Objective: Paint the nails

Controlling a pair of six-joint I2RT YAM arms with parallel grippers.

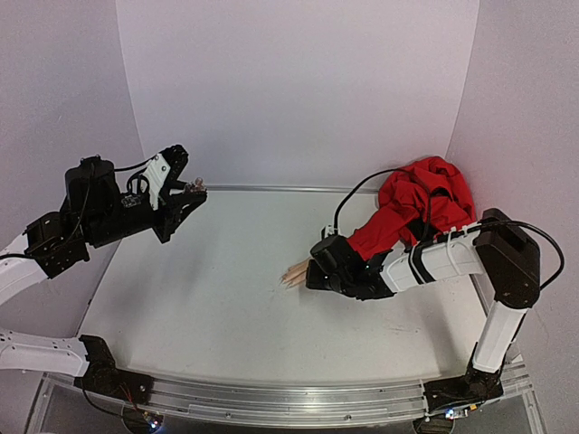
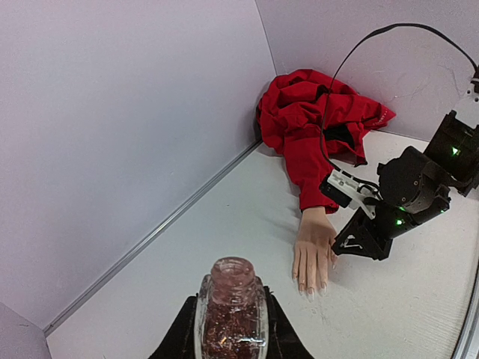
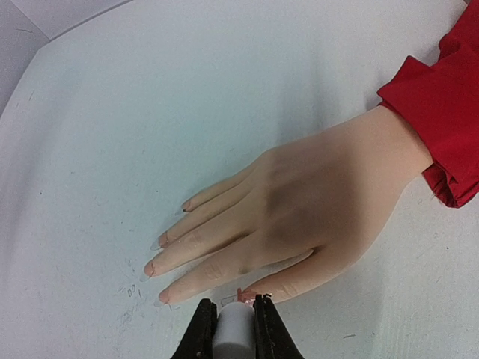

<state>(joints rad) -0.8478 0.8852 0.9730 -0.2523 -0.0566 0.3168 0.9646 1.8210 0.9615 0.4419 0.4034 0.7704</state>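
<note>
The pale peach mannequin hand lies palm down on the table, its wrist in a red sleeve. Its long clear nails point to the left; the thumb nail shows a red smear. My right gripper is shut on a white brush cap, its tip right at the thumb nail. The hand also shows in the top view, partly under my right gripper. My left gripper is raised at the far left, shut on an open bottle of red glitter polish.
The red garment is piled at the back right against the wall, with a black cable running over it. The side walls close in the white table on three sides.
</note>
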